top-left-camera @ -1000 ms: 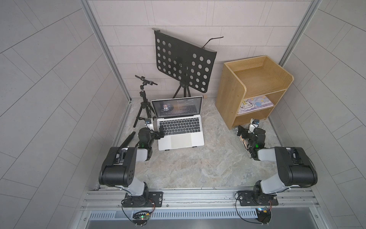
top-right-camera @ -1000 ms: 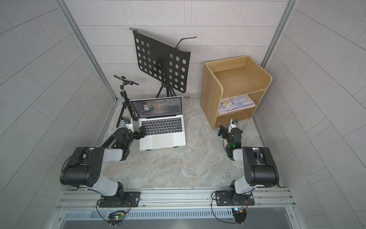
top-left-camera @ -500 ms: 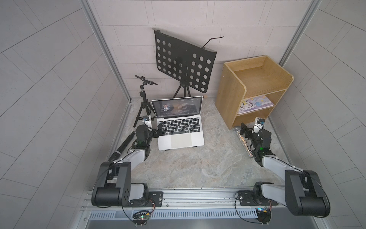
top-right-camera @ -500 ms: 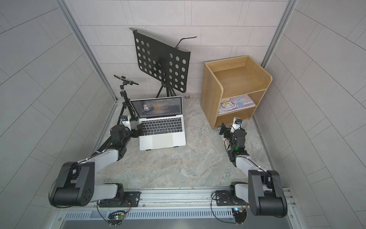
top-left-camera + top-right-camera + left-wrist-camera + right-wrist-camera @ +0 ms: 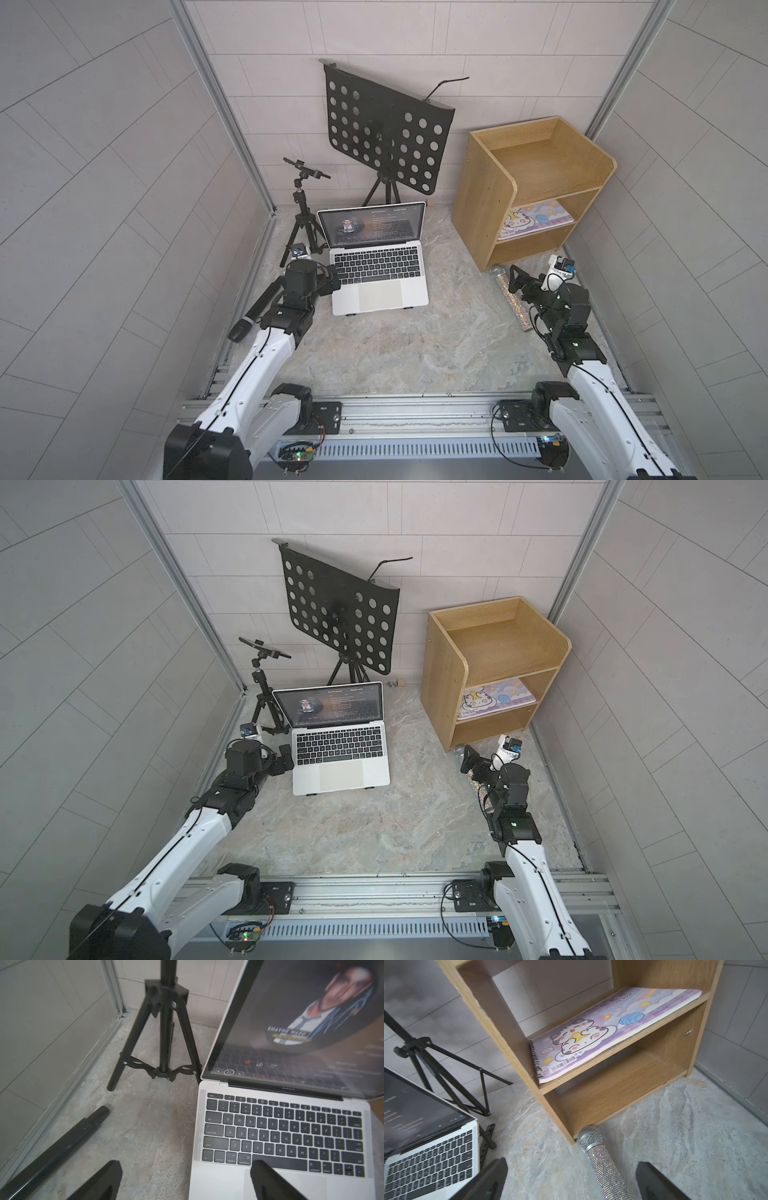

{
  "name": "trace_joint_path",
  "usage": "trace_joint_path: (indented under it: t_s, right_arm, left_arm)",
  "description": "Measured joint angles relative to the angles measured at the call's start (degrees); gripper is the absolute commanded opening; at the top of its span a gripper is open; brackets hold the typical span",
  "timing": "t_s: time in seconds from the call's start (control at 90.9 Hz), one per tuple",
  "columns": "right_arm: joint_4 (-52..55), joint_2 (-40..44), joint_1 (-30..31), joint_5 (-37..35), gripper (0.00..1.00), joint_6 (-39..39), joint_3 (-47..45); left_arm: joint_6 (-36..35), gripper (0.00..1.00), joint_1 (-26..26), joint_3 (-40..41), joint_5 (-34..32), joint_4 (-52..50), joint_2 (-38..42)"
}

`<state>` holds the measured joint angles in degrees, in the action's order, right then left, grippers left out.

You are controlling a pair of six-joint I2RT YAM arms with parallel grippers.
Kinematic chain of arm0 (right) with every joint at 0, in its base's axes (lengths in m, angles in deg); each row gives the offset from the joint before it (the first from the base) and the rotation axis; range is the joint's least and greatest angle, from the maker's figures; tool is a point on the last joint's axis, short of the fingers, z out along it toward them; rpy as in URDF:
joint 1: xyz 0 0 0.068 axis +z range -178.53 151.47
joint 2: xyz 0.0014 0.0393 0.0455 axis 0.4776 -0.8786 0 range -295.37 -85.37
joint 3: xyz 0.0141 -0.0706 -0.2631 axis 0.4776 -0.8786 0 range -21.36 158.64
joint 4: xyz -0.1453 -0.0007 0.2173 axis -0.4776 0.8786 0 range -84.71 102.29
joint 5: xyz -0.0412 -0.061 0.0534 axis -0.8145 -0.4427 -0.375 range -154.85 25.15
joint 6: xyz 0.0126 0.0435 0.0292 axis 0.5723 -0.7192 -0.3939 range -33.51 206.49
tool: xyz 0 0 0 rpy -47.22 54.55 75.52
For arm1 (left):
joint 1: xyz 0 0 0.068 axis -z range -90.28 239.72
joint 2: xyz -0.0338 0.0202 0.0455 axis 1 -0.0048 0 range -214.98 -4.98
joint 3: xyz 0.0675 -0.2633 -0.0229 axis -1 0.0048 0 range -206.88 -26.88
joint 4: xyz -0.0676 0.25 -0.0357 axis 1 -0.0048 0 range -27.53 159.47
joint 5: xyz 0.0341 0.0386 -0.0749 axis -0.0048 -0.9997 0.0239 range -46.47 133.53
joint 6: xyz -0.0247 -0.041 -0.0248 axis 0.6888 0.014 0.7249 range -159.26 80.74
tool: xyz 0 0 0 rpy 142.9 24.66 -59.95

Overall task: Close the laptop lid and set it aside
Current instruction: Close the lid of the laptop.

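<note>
Closing the thin silver-white laptop, open at the back of the marble-patterned table, is best done by the top edge of the black-bordered laptop lid, pressed down slowly. The left gripper, beside the black keyboard, and the right gripper are both spread wide, empty.

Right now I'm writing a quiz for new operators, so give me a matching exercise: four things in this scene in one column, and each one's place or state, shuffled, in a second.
Things
1. laptop lid
2. illustrated notebook
3. glitter microphone
4. black microphone

Places or states
A. lying on the floor near the small tripod
B. flat on the middle shelf of the wooden cabinet
C. raised, screen lit
D. lying on the floor, head at the cabinet's foot

Pairs: 1-C, 2-B, 3-D, 4-A
</note>
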<state>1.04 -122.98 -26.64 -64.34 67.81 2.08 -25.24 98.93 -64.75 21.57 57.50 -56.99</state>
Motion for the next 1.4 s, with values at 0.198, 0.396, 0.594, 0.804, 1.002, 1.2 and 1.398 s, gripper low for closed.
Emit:
trace_joint_path:
  t_s: [0.198,0.396,0.594,0.804,1.002,1.2,1.398]
  right_arm:
    - [6.6,6.0,0.2,9.5,1.0,-4.9,1.9]
    - [6.1,7.1,1.9,21.0,1.0,-12.9,1.7]
    - [6.4,4.7,6.5,27.3,1.0,-15.5,2.3]
    - [9.6,-5.7,14.2,29.7,1.0,-10.8,11.7]
    - [11.1,-10.8,19.7,30.2,1.0,-4.4,17.3]
    - [12.8,-16.0,19.9,30.8,1.0,-0.9,20.1]
    - [13.6,-19.0,19.9,31.9,1.0,1.2,22.0]
  left_arm:
    - [4.8,1.0,1.2,-6.4,6.2,-8.0,7.0]
    - [6.8,1.0,4.3,-16.8,13.2,-15.0,6.7]
    - [10.4,1.0,6.0,-30.8,18.6,-20.5,-2.4]
    - [8.3,1.0,7.3,-49.9,27.0,-28.6,-19.8]
    - [-4.4,0.97,9.5,-70.2,26.8,-40.4,-33.7]
    - [-19.3,0.83,11.1,-81.2,25.2,-47.0,-41.0]
    - [-33.2,0.79,11.7,-83.7,23.0,-48.8,-46.1]
